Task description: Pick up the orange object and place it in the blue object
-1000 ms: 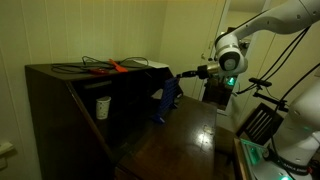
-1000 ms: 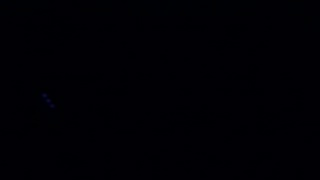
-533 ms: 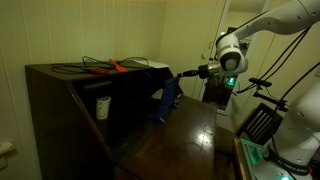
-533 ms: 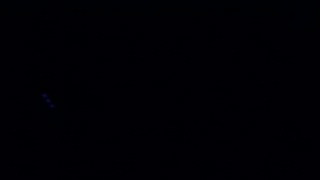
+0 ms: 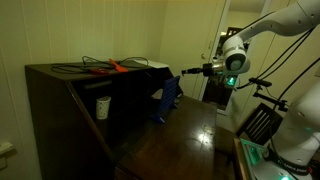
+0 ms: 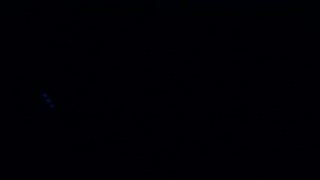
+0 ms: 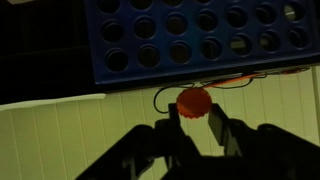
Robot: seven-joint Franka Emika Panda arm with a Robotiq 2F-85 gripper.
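Observation:
In the wrist view a small round orange disc (image 7: 194, 101) with a ribbed edge sits between the tips of my gripper (image 7: 195, 114), which is shut on it. Just beyond it is the blue object (image 7: 190, 35), a blue grid panel with rows of round holes. In an exterior view the blue object (image 5: 165, 102) stands upright on the dark desk, and my gripper (image 5: 184, 72) is level with its top edge, just to the right. The disc is too small to make out there. The other exterior view is black.
A dark wooden cabinet (image 5: 60, 90) holds black cables and a longer orange-red tool (image 5: 116, 67) on its top. A white cup (image 5: 102, 106) sits on its shelf. A dark chair (image 5: 258, 122) stands at the right. A pale panelled wall lies behind.
My gripper and wrist have shifted slightly right and up, away from the blue object's top. The orange disc stays in the jaws.

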